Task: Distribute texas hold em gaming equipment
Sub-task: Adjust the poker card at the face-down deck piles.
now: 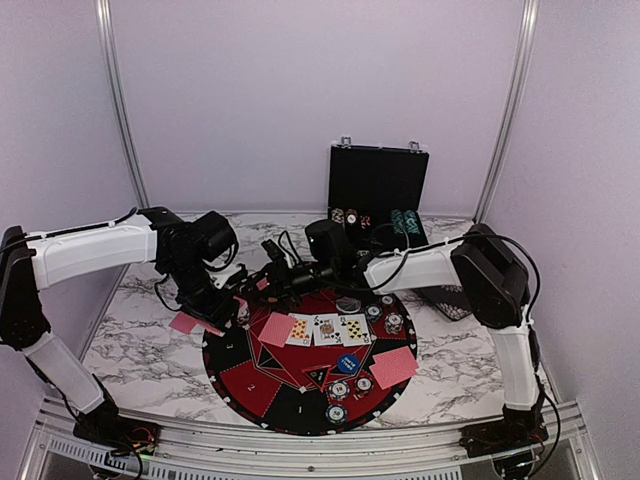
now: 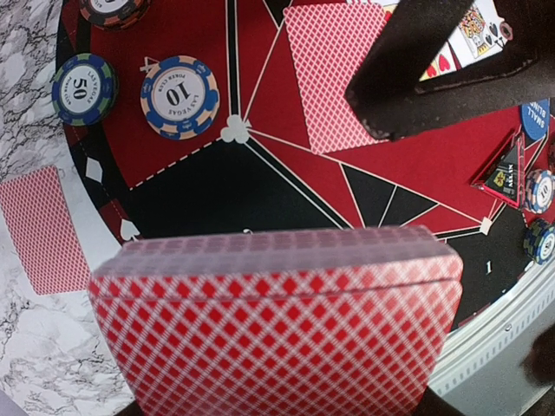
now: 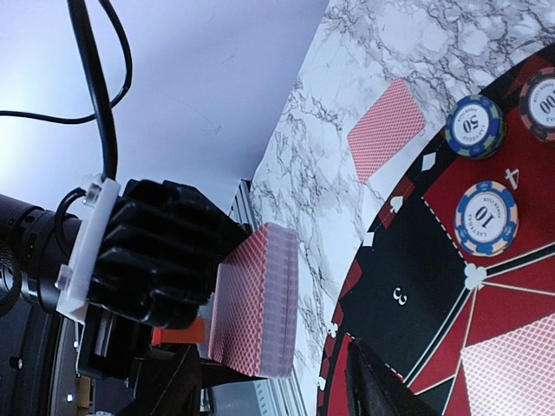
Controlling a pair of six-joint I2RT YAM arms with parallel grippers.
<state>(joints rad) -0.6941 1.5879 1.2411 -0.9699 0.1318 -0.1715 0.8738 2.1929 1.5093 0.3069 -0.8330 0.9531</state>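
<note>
I am watching the left gripper clenching the deck of red-backed cards. Near the deck, the right gripper is hanging with jaws apart, grasping nothing. Farther ahead of the left gripper, a face-down card is lying on the round mat, with the blue-and-cream 10 chip and blue 50 chip sitting to its left. One more card is resting on the table.

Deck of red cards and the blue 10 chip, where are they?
Red-backed deck of playing cards [image 2: 277,347], left wrist view, middle of its patterned back.
Round blue-and-cream poker chip marked 10 [image 2: 179,95], left wrist view, its printed centre.
</note>
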